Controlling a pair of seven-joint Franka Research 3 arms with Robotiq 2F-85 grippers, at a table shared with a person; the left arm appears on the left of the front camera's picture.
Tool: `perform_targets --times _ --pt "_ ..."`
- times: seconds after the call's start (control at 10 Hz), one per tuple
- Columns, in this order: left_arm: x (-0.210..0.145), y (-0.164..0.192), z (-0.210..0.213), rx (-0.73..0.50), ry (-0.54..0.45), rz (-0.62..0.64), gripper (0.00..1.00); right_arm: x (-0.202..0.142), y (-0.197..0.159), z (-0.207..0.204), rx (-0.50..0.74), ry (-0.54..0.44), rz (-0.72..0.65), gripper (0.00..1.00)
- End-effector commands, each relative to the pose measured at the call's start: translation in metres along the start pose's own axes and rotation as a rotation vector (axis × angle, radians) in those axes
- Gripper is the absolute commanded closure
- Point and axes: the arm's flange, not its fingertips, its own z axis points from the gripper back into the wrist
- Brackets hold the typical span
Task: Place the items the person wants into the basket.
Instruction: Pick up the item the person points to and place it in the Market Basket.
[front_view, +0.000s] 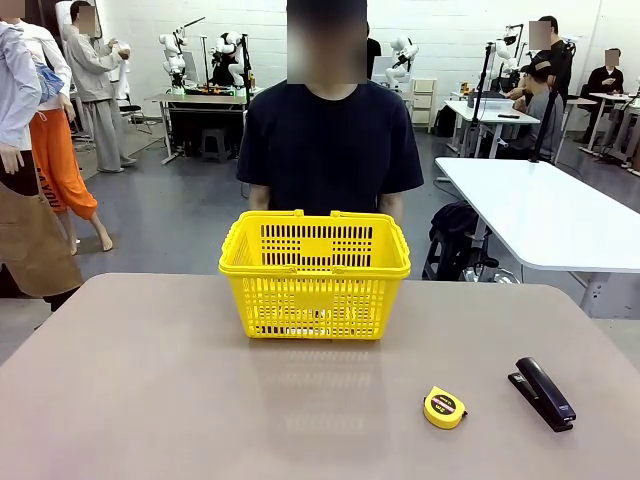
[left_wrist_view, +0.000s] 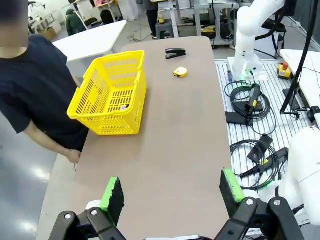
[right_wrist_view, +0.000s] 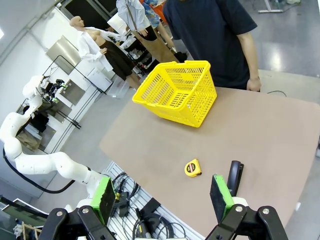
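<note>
Your left gripper (left_wrist_view: 172, 192) hangs with jaws spread wide above bare table (front_view: 150, 400). At centre, the yellow basket (front_view: 315, 275) stands at the far edge, before the person (front_view: 330, 130); its contents are hard to make out. Rightward lie a tape measure (front_view: 444, 407) and stapler (front_view: 542, 392), below your right gripper (right_wrist_view: 162, 196), likewise released.

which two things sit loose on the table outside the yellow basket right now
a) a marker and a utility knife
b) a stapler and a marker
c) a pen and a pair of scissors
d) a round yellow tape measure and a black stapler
d: the round yellow tape measure and the black stapler lie side by side on the tan table, nearer the robot than the bright yellow slotted plastic basket.
</note>
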Motion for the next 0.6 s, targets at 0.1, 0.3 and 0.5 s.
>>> perform_targets --times 0.1,0.3,0.5 --pt "0.0020 0.0019 -0.0127 0.018 0.032 0.010 0.00 0.0016 0.0003 -0.0005 0.019 -0.011 0.017 0.00" --pt "0.0004 0.0036 -0.0184 0.009 0.071 0.042 0.00 0.0016 0.0003 -0.0005 0.019 -0.011 0.017 0.00" --pt "-0.0038 0.0052 -0.0194 0.001 0.091 0.076 0.00 0.0016 0.0003 -0.0005 0.019 -0.011 0.017 0.00"
